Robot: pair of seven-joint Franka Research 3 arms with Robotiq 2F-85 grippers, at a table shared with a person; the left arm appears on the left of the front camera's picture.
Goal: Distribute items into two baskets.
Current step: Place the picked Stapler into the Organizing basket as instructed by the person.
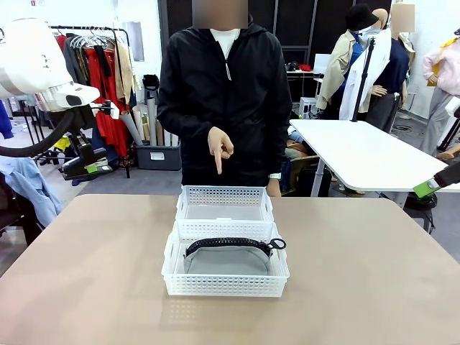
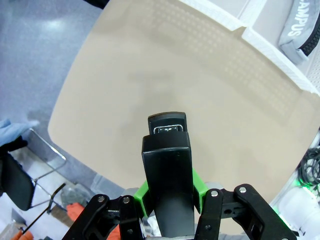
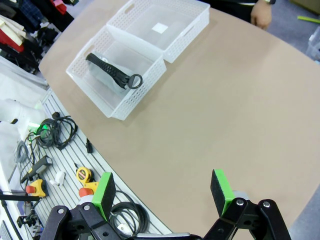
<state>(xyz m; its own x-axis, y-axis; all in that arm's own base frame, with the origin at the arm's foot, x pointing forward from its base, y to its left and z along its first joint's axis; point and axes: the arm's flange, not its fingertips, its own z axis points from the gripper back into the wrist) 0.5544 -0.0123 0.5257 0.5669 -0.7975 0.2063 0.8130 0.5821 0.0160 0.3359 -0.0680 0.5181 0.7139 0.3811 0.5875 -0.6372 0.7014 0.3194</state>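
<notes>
The left tool point(image 2: 169, 200) pinches the small black desk stapler point(image 2: 167, 165) above the tan surface point(image 2: 150, 90). The soft grey fabric zip pouch point(image 2: 301, 31), printed "AMPUS", lies in the nearer white lattice plastic basket point(image 1: 225, 282). The right tool point(image 3: 163, 192) is spread.

A lab or workshop (clothes rack point(image 1: 97, 43), tool-strewn bench point(image 3: 60, 165), white table point(image 1: 359, 154)).
</notes>
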